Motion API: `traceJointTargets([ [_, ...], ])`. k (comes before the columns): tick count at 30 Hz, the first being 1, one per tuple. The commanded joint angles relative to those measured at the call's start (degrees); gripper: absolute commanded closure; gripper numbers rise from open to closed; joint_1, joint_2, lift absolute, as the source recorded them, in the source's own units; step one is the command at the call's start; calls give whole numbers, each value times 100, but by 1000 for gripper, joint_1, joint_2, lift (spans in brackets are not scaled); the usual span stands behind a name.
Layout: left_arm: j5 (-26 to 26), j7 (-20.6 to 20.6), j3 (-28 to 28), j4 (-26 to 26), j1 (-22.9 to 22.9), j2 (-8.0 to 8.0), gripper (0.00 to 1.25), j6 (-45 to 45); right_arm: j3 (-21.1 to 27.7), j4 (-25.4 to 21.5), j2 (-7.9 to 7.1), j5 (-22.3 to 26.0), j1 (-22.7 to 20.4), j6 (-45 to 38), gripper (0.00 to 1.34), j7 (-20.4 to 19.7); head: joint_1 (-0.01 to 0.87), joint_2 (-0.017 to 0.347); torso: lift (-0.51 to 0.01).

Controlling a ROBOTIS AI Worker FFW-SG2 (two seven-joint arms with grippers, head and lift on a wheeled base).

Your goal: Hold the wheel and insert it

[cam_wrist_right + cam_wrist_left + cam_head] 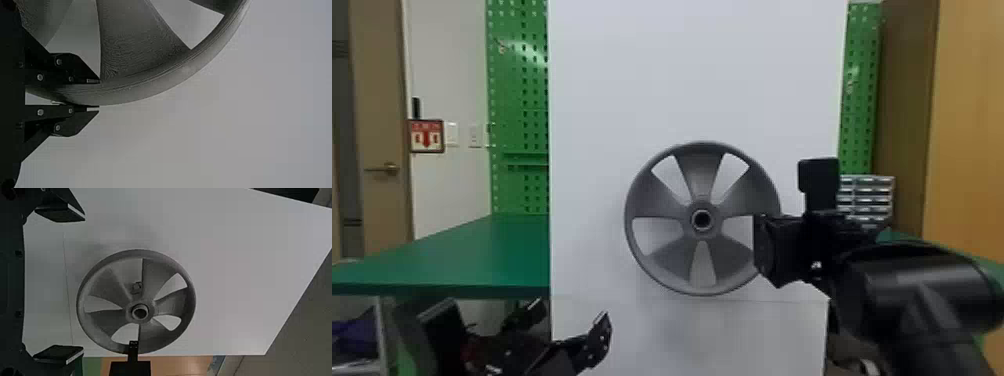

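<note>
Right tool point(764, 250) has the gray five-spoke wheel point(701, 172) pinched by its rim, left tool point(570, 318) just wide open.

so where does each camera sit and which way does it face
Left wrist view: on the left wrist, facing the wheel and panel; the left tool stands open.
Right wrist view: on the right wrist, close on the wheel's rim, gripped by the right tool.
Head view: on the head, facing forward and down; left tool low, right arm at right.
Head and left wrist views share the wheel's hub and the panel.
</note>
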State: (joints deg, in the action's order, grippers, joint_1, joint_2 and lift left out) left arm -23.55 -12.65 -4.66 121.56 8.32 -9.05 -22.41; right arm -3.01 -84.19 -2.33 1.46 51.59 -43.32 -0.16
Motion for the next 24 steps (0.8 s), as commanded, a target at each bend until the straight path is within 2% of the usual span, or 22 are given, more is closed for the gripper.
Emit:
traceJointTargets([
  [1,0,0,-9,0,3,0,101,0,55,114,5,-14,44,69,1128,-1,97,15,-442],
  [8,0,0,-18,-9,3,0,101,0,134,421,23,-75,176,166,1128,-1,97,15,-442],
  [24,-9,0,-18,-18,-6,0,101,0,143,430,14,-49,158,254,1128,-1,97,15,-442],
])
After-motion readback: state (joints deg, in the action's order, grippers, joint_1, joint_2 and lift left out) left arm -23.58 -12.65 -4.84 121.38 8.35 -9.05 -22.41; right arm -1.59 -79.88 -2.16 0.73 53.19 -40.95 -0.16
